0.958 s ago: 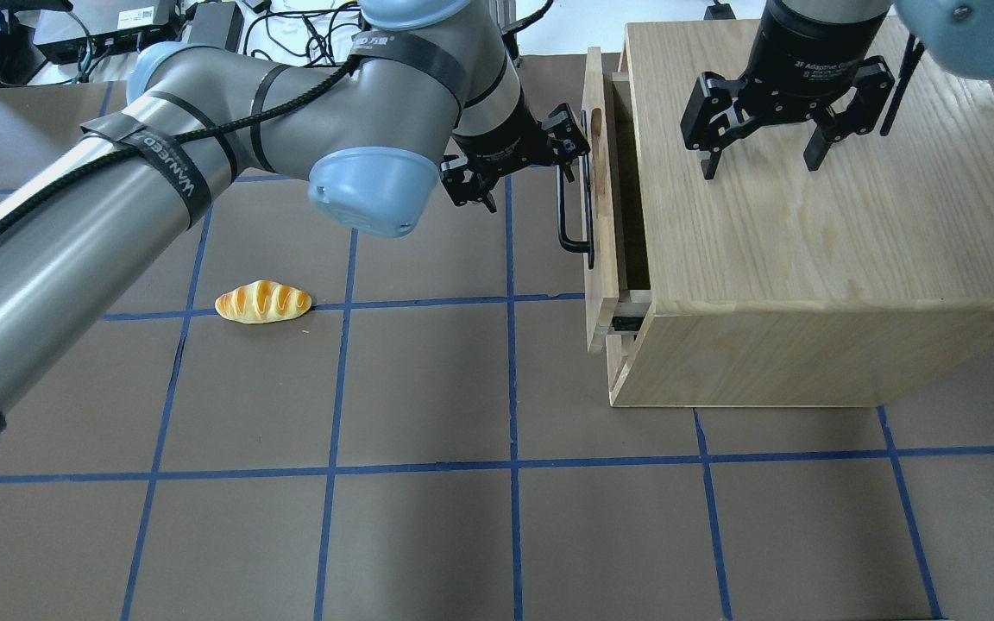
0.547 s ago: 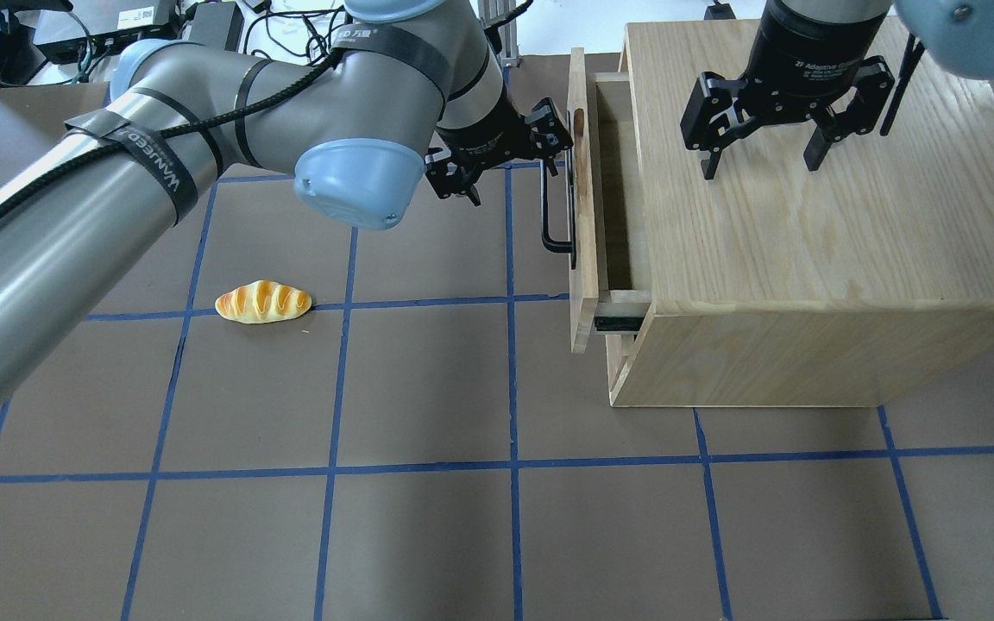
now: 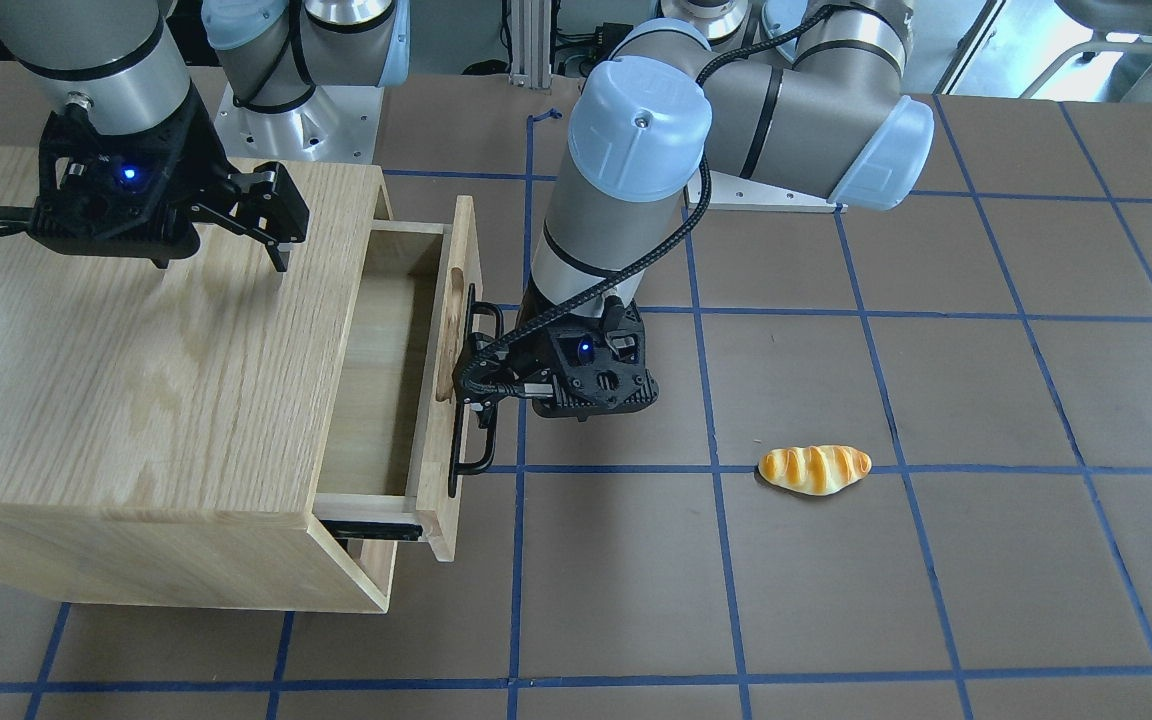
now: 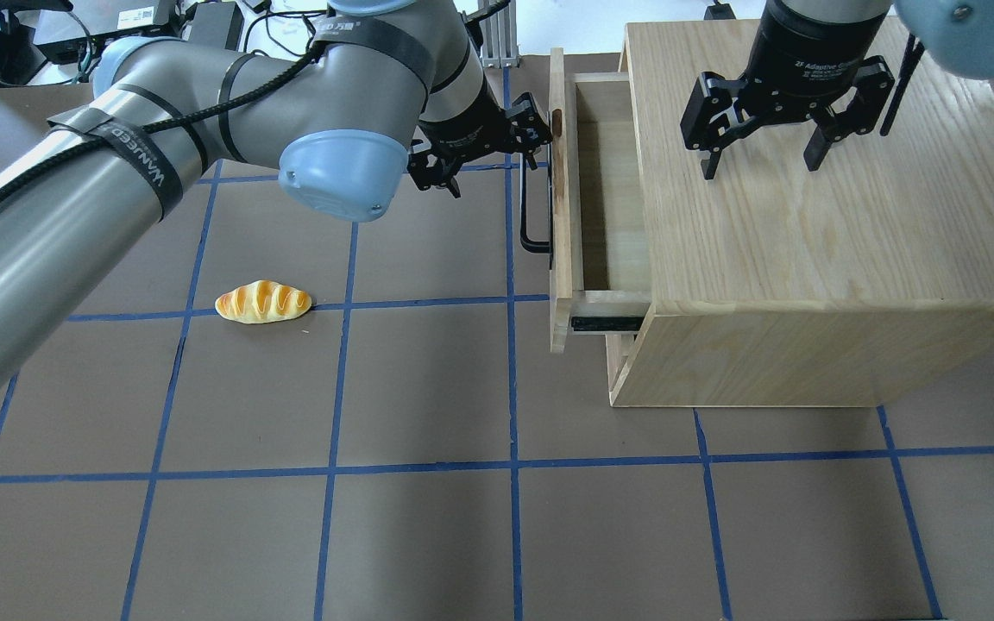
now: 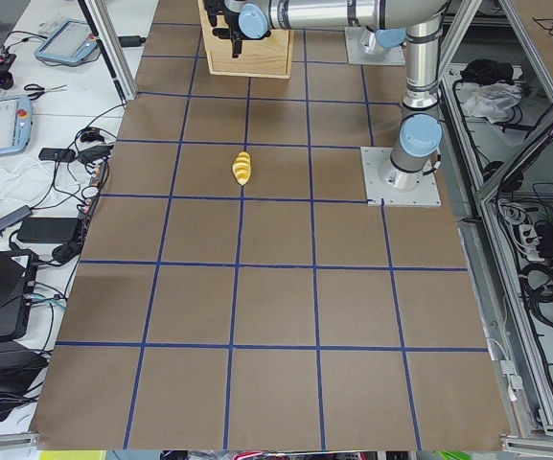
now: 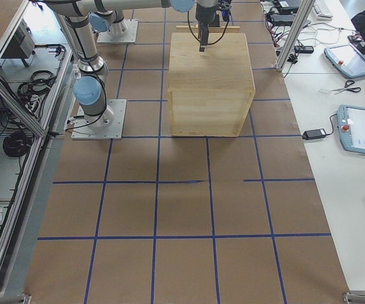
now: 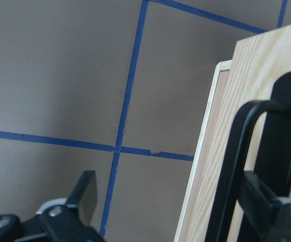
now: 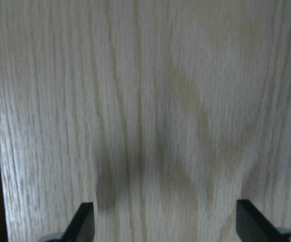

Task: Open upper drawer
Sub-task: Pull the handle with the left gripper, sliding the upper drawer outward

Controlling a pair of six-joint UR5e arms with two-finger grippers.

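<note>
Upper drawer (image 3: 462, 245) is partway out of the oak cabinet (image 3: 136, 350), folks: light-wood box on show, black slide rail (image 3: 372, 530) bared at the near corner.

Nearest me is brown bench (image 3: 836, 610) gridded in blue tape. On it lies a little bread roll (image 3: 814, 469), all alone and well apart from the action.

Next in comes the left claw (image 3: 474, 378), right at the long black bar handle (image 4: 524, 211). Its fingers are spread, not pinching. On the wrist camera one finger (image 7: 264, 199) sits tucked between bar and front panel, and the other (image 7: 86, 194) hangs out in open air. That's a hook, not a grip!

Farther back, the right claw (image 4: 760, 162) hangs over the cabinet top, spread wide and holding nothing. Whether its tips touch the wood, I can't tell.

My read is that the pull is in hand, with travel to go, though how much slide remains is hidden. The next move calls for a straight draw away from the cabinet, along the rails, with the hooked finger square behind the bar so it can't slide off an end.

Room looks kind. Beyond the drawer front, on the pull line, I see only bench and tape, with the roll off to one side. The tight spots are that finger's gap behind the bar and the drawer's sides in the cabinet mouth, where a skewed tug could bind.
</note>
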